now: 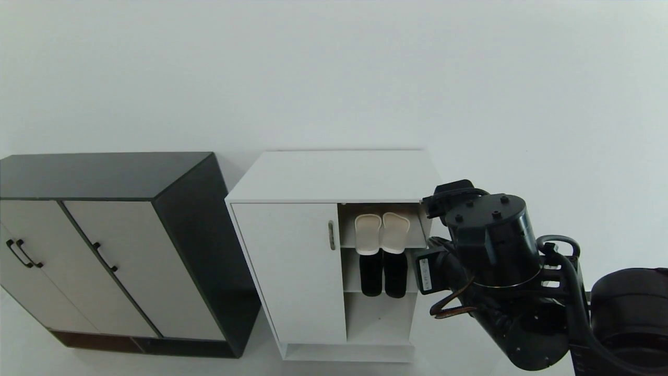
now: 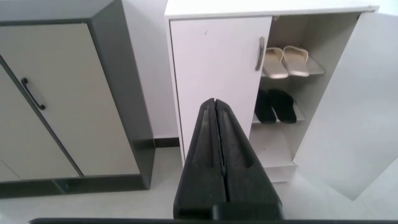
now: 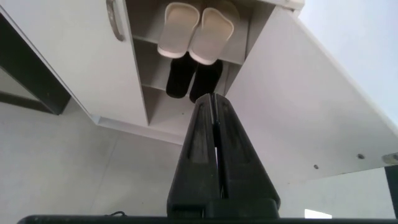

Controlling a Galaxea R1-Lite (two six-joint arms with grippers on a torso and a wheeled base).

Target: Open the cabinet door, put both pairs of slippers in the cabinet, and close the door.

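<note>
Cabinet [image 1: 334, 175] holds white slippers [image 1: 381, 233] on upper shelf [image 1: 416, 235], black slippers [image 1: 382, 272] below, heels at front edges. Right gripper [image 3: 215, 99], pressed together and empty, by open door [image 3: 298, 112]; left gripper [image 2: 216, 104] likewise. Risk: closing door catches a heel, stays ajar.

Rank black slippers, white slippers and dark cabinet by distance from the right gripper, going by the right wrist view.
1. black slippers: middle shelf, just beyond the tips of the right gripper.
2. white slippers: on the shelf above the black pair.
3. dark cabinet: off to the robot's left, well away.
</note>
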